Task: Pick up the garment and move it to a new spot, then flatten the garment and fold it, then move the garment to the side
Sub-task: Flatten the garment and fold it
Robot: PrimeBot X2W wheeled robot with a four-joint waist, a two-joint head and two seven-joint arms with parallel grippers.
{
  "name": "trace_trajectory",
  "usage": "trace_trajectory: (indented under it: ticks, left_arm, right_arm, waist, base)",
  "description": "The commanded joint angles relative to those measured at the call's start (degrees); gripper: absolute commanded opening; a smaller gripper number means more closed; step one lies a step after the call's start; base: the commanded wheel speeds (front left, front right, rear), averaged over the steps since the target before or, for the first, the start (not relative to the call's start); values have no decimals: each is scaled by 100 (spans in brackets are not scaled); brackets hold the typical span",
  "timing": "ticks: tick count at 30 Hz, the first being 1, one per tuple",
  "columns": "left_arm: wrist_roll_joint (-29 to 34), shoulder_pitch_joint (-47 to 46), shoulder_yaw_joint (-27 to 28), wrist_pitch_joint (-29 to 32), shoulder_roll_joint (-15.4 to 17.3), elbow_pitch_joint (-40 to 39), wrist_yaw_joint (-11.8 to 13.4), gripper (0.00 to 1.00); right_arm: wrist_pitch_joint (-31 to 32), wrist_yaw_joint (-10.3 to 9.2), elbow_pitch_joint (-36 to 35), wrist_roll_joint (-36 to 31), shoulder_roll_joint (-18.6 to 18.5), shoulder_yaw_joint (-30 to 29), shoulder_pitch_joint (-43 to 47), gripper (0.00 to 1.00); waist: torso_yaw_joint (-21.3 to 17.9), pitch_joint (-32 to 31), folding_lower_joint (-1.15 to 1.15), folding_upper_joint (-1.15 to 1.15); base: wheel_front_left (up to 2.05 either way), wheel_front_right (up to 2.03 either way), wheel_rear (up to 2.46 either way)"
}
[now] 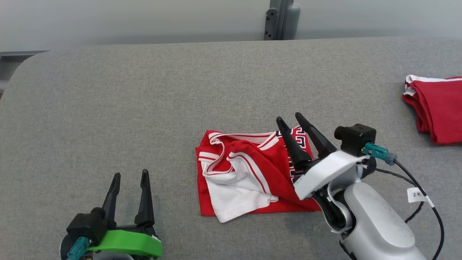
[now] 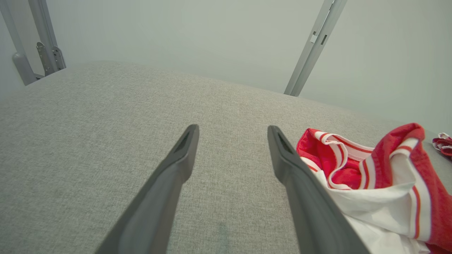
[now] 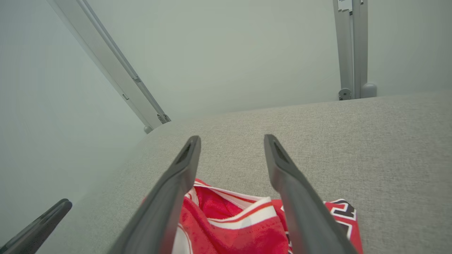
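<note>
Bright, even, diffuse light, faint soft shadows on the grey table (image 1: 144, 90), wrist views bowed at the edges

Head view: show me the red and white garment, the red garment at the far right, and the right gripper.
red and white garment (image 1: 234, 184): head view, white panel.
far red garment (image 1: 440, 108): head view, red top layer.
right gripper (image 1: 289, 117): head view, midway between fingertips.
</note>
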Motion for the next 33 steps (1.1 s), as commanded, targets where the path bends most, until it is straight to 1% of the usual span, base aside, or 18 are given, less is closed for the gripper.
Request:
trace_trajectory:
  ticks: [1, 2, 4, 8, 12, 15, 18, 28, 33]
  left_arm:
    - [91, 22, 16, -16, 7, -26, -18, 100]
    - [91, 17, 18, -16, 7, -35, -16, 100]
    - [72, -8, 16, -16, 7, -46, -13, 100]
    - [75, -83, 1, -16, 7, -65, 4, 100]
    - [59, -101, 29, -16, 7, -69, 10, 100]
    - [53, -118, 43, -16, 6, -66, 12, 100]
    - [45, -140, 59, -16, 6, -79, 15, 100]
    - [19, -175, 93, -16, 6, -81, 13, 100]
    - [-17, -184, 115, -16, 6, -88, 40, 100]
  right_arm:
    - [30, 1, 34, -135, -29, -149, 155, 6]
    - [53, 0, 68, -213, -21, -243, 232, 0]
    - [112, 0, 154, -313, 2, -394, 362, 0]
    - [246, 1, 451, -431, 33, -501, 498, 0]
    - [299, 0, 789, -427, 89, -463, 486, 0]
    - [300, 0, 1051, -359, 149, -313, 365, 0]
    - [240, 0, 1206, -283, 202, -19, 226, 0]
    - [237, 0, 1478, 192, 250, 1614, -104, 0]
    - [185, 0, 1672, 339, 249, 2212, -255, 0]
  waist:
    - [5, 17, 0, 0]
    - [10, 29, 0, 0]
    - [35, 56, 0, 0]
    - [139, 114, 0, 0]
    - [258, 153, 0, 0]
    - [343, 171, 0, 0]
    - [407, 182, 0, 0]
    - [499, 214, 0, 0]
    - [471, 238, 0, 0]
  base:
    - [0, 0, 0]
    - [0, 0, 0]
    - [0, 0, 0]
    - [0, 0, 0]
    - [0, 0, 0]
    - [0, 0, 0]
    - [0, 0, 0]
    - [0, 0, 0]
    - [0, 0, 0]
